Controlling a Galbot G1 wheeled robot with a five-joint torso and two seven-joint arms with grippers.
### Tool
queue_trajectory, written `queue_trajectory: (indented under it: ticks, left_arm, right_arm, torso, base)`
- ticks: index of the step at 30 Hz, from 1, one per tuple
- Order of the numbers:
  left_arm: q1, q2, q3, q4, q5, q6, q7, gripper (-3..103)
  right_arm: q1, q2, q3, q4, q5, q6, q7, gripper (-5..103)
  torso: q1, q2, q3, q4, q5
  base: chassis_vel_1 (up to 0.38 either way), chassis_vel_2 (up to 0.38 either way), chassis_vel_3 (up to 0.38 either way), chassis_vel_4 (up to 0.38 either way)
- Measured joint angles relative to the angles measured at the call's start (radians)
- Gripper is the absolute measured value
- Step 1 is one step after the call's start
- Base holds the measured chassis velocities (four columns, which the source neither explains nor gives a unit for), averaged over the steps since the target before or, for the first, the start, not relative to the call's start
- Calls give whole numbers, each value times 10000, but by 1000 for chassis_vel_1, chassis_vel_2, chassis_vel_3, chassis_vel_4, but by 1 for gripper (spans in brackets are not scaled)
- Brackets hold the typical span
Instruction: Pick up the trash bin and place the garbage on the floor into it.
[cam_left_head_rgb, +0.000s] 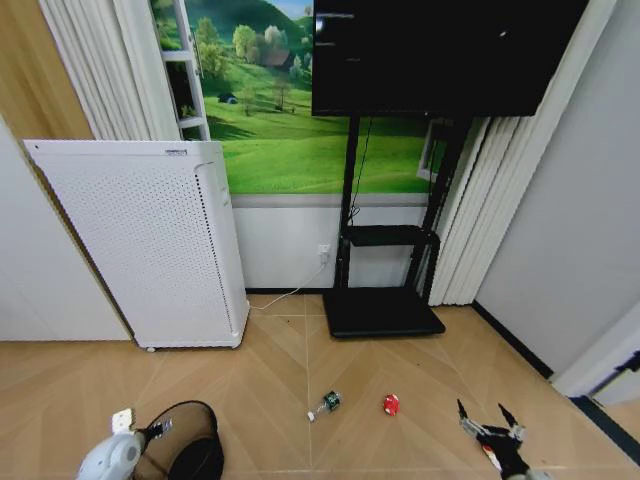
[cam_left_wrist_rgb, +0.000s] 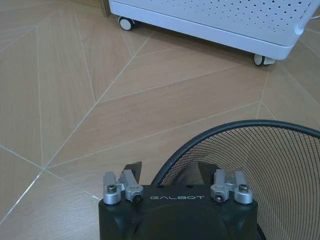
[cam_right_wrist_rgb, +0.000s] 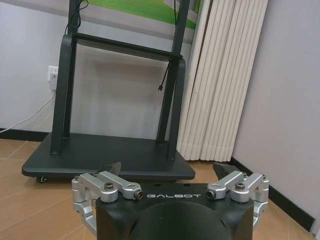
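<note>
while the left pincer (cam_left_wrist_rgb: 167, 172) straddles the rim of the wire-mesh trash bin (cam_left_wrist_rgb: 260, 165), fingers apart, not yet clamped, it should close squarely before lifting. the right pincer (cam_left_head_rgb: 490, 428) hangs wide open, empty. bottle (cam_left_head_rgb: 325, 405) and red lump (cam_left_head_rgb: 391, 404) lie on the floor (cam_left_head_rgb: 270, 370); the white perforated appliance (cam_left_head_rgb: 150, 240) stands near.

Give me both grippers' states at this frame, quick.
Left gripper: jaws straddle the trash bin rim, one inside and one outside; not yet clamped.
Right gripper: open, holding nothing, low over the floor.
</note>
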Motion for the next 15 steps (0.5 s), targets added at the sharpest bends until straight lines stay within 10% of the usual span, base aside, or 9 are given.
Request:
queue_trajectory:
  ticks: [15]
  left_arm:
    - [129,-40,-103,-61,334,-245,222,15]
  right_arm:
    - [70,39,-24,-74,-135,105,-48,100]
  torso:
    - [-1,0,0,0,1]
  base:
    - [0,0,0,0]
